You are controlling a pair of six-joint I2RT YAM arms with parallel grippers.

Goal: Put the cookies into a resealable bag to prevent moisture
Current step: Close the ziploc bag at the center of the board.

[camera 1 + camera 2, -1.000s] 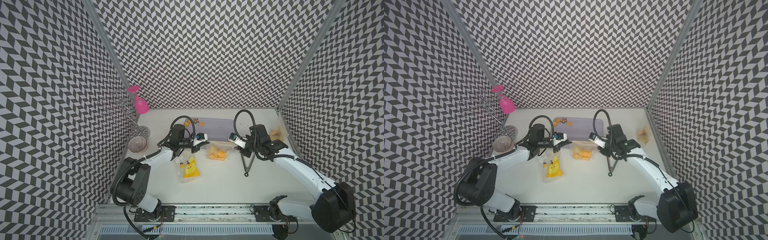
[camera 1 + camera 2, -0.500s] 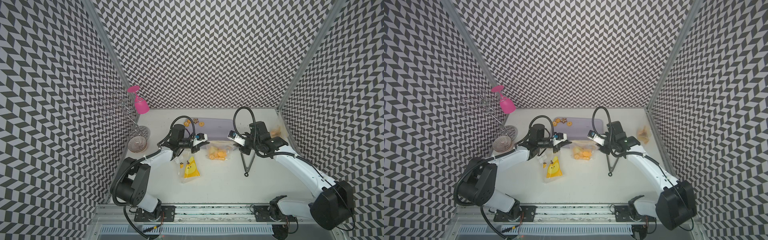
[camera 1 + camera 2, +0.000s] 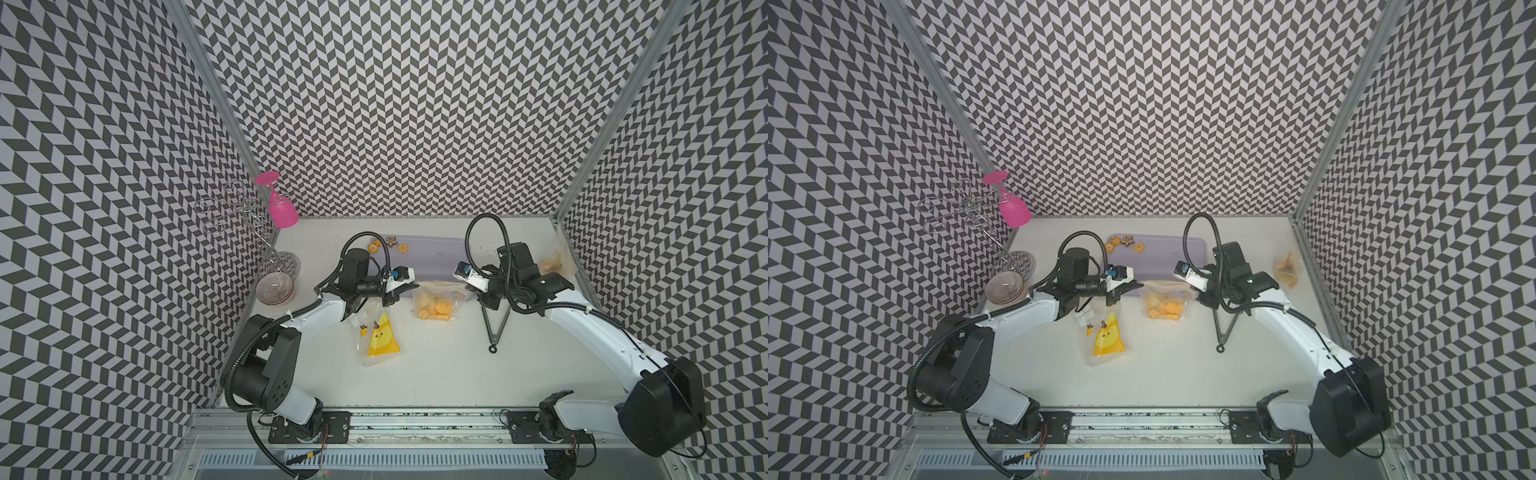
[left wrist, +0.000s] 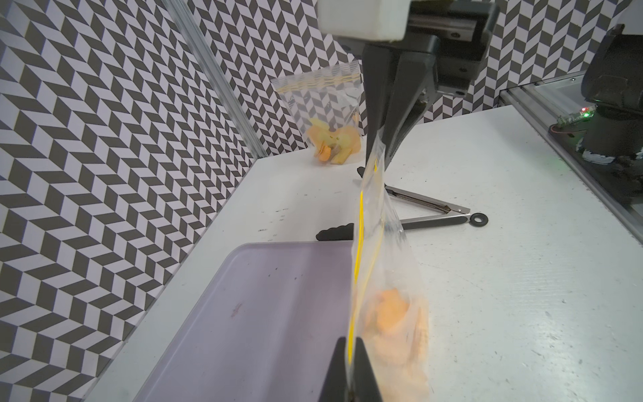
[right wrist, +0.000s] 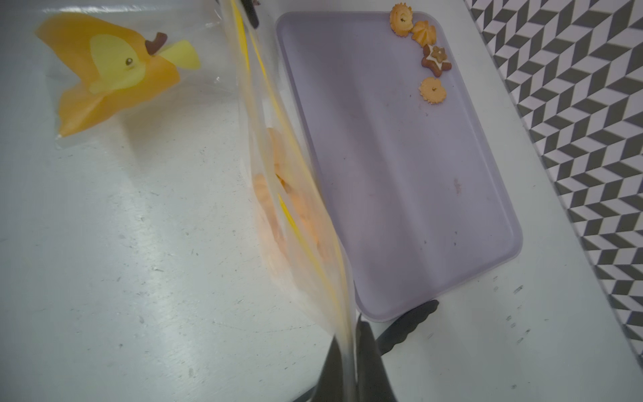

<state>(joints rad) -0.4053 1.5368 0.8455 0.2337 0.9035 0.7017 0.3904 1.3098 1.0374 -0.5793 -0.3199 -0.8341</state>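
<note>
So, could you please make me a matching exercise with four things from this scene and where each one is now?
1. star cookie
2. pink glass
3. tongs
4. middle cookie bag

A. pinched by left gripper and right gripper
B. lying on the table
C. hanging from the wire rack
D. on the purple tray

Pairs: 1-D, 2-C, 3-B, 4-A
</note>
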